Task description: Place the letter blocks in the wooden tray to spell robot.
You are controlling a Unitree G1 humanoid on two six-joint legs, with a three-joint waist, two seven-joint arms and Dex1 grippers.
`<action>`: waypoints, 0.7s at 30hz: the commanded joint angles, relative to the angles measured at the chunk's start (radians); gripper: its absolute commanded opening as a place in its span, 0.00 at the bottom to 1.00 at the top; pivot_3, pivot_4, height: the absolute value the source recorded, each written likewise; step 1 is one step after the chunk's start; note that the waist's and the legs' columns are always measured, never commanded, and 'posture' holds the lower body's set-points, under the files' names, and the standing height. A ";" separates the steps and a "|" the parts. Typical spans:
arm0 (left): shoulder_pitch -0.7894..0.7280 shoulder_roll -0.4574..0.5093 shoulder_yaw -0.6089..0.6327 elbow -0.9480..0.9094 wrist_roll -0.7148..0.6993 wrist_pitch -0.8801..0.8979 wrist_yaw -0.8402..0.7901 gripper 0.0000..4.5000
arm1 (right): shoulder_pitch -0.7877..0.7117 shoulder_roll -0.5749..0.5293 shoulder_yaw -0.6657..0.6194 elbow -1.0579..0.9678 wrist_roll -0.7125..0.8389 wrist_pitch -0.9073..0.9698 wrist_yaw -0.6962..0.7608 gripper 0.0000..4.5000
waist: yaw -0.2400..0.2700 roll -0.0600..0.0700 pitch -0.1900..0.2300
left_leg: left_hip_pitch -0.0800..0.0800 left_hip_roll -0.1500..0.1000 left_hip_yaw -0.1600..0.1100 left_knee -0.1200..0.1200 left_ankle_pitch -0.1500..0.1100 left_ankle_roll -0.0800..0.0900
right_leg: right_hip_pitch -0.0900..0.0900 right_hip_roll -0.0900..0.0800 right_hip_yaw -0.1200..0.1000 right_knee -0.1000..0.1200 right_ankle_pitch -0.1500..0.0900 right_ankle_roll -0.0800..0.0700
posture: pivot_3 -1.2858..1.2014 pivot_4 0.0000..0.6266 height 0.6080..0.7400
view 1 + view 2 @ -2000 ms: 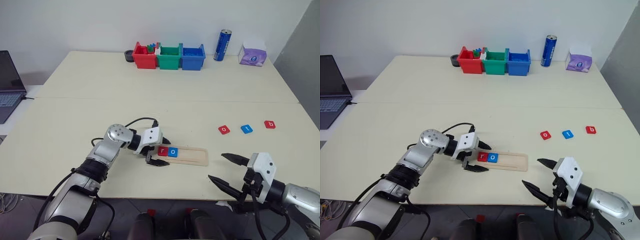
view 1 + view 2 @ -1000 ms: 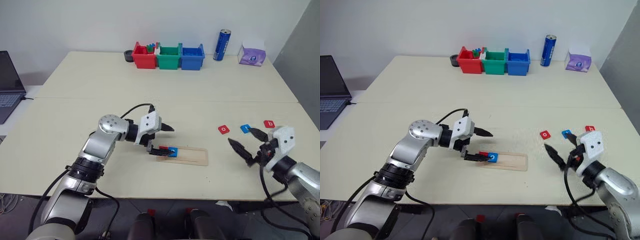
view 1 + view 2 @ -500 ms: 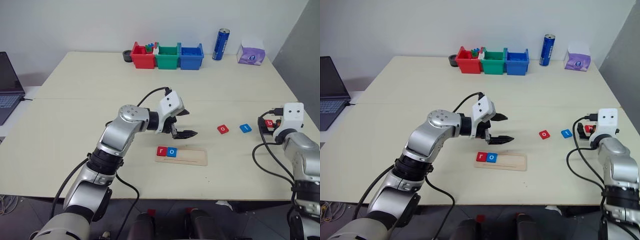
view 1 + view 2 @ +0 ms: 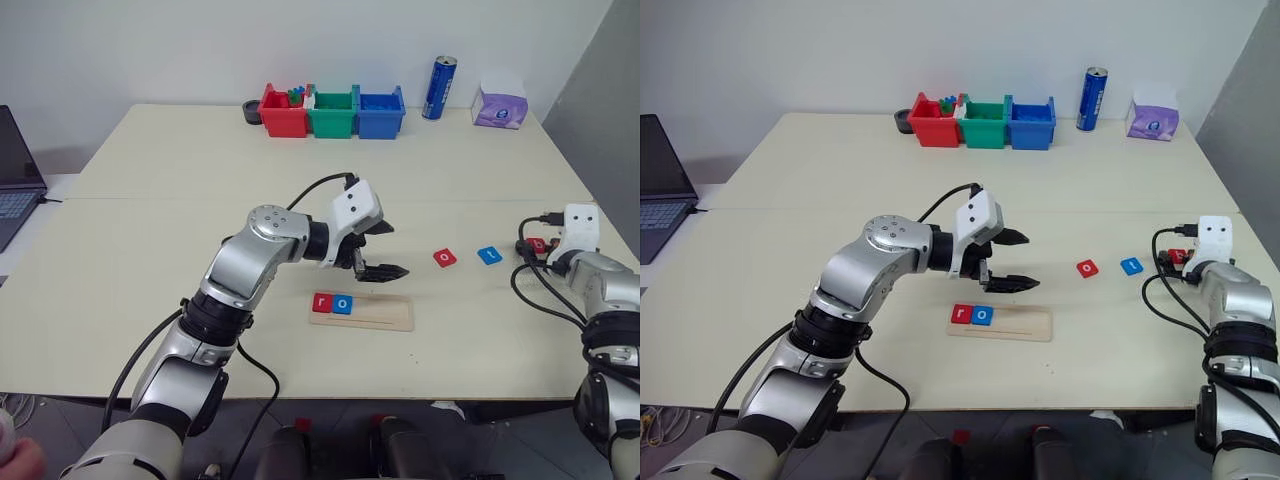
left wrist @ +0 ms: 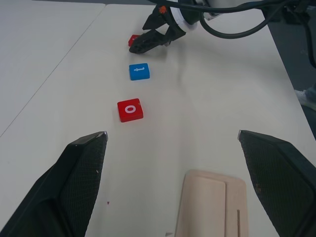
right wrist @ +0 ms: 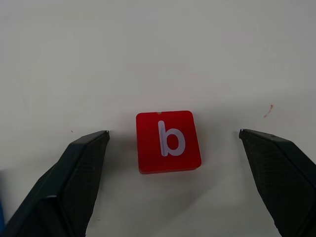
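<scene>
the small flat red square tile with a white "b" (image 6: 168,141) lies face up on the pale cream tabletop (image 4: 150,200), out at the robot's right edge of the row of loose letters, and it looks to me like a light, stiff little piece of plastic or painted wood, thin enough that it could skate across the smooth top if nudged from one side only. i'd take it by two opposite edges, low down, with a finger on each side so it gets pinched rather than pushed. the right gripper (image 6: 173,143) is lined up for just that: its black fingers (image 6: 74,173) are spread wide with the tile centred in the gap, well apart from both, touching nothing. next along the row sit the blue square tile with a white "t" (image 4: 489,255) and the red square tile with a white "o" (image 4: 444,258), still loose on the table. the long pale wooden tray with a lengthwise groove (image 4: 385,313) lies near the front edge, and at its left end a red "r" tile (image 4: 322,302) and a blue "o" tile (image 4: 342,303) sit side by side, touching, so the next slot is free. the left gripper (image 4: 385,250) hangs above and just behind the tray, fingers spread and empty.
</scene>
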 commanded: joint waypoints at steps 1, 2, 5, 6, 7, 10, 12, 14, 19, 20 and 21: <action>-0.037 -0.016 0.001 -0.015 -0.017 0.001 0.005 0.99 | -0.020 -0.020 0.010 0.013 -0.008 0.004 0.037 1.00 | 0.000 0.000 0.000 | 0.000 0.000 0.000 0.000 0.000 0.000 | 0.000 0.000 0.000 0.000 0.000 0.000 | 0.52 0.24 1.00; -0.037 -0.019 0.000 -0.012 -0.018 0.001 0.005 1.00 | -0.021 -0.018 0.007 0.021 -0.007 0.008 0.038 0.96 | 0.000 0.000 0.000 | 0.000 0.000 0.000 0.000 0.000 0.000 | 0.000 0.000 0.000 0.000 0.000 0.000 | 0.52 0.24 1.00; -0.040 -0.031 -0.002 0.005 -0.018 -0.003 0.007 1.00 | -0.025 -0.015 -0.011 0.040 0.002 0.024 0.036 0.79 | 0.000 0.000 0.000 | 0.000 0.000 0.000 0.000 0.000 0.000 | 0.000 0.000 0.000 0.000 0.000 0.000 | 0.52 0.24 1.00; -0.042 -0.033 -0.002 0.012 -0.017 -0.007 0.008 1.00 | -0.025 -0.014 -0.015 0.043 0.004 0.028 0.033 0.70 | 0.000 0.000 0.000 | 0.000 0.000 0.000 0.000 0.000 0.000 | 0.000 0.000 0.000 0.000 0.000 0.000 | 0.52 0.24 1.00; -0.043 -0.036 -0.003 0.019 -0.014 -0.014 0.009 1.00 | -0.025 -0.014 -0.018 0.045 0.004 0.029 0.034 0.64 | 0.000 0.000 0.000 | 0.000 0.000 0.000 0.000 0.000 0.000 | 0.000 0.000 0.000 0.000 0.000 0.000 | 0.52 0.24 1.00; -0.050 -0.046 -0.001 0.050 -0.005 -0.036 0.015 1.00 | -0.013 -0.009 -0.028 0.014 0.011 0.048 0.026 0.38 | 0.003 0.000 0.000 | 0.000 0.000 0.000 0.001 0.000 0.000 | 0.000 -0.001 0.000 0.000 0.000 0.000 | 0.52 0.24 1.00; -0.051 -0.047 -0.002 0.063 -0.002 -0.047 0.017 1.00 | 0.013 -0.004 -0.031 -0.048 0.011 0.056 0.015 0.33 | 0.003 0.000 0.000 | 0.000 0.000 0.000 0.001 0.000 0.000 | 0.000 -0.001 0.000 0.000 0.000 0.000 | 0.52 0.24 1.00; -0.045 -0.038 -0.001 0.068 -0.001 -0.058 0.013 1.00 | 0.065 -0.003 -0.032 -0.179 0.011 0.077 0.006 0.33 | 0.004 0.000 0.000 | -0.001 0.000 0.000 0.000 0.000 0.000 | 0.000 -0.001 -0.001 0.000 0.000 0.000 | 0.52 0.24 1.00; -0.001 0.035 0.007 0.059 0.012 -0.114 -0.018 1.00 | 0.284 0.047 -0.098 -0.752 0.067 0.263 -0.047 0.33 | 0.002 0.002 -0.001 | -0.002 0.000 -0.001 -0.001 0.000 -0.001 | -0.001 -0.001 -0.001 0.000 0.000 0.000 | 0.52 0.24 1.00; 0.012 0.050 0.009 0.050 0.008 -0.130 -0.032 1.00 | 0.324 0.079 -0.118 -0.862 0.082 0.317 -0.072 0.33 | -0.001 0.003 -0.001 | -0.002 0.000 -0.001 -0.001 0.001 -0.001 | -0.001 0.000 -0.001 0.000 0.000 0.000 | 0.52 0.24 1.00; 0.024 0.062 0.009 0.041 0.002 -0.144 -0.045 1.00 | 0.361 0.109 -0.128 -0.956 0.088 0.361 -0.095 0.33 | -0.003 0.004 -0.002 | -0.002 0.001 -0.001 -0.001 0.001 -0.001 | -0.002 0.000 0.000 0.000 0.000 0.000 | 0.52 0.24 1.00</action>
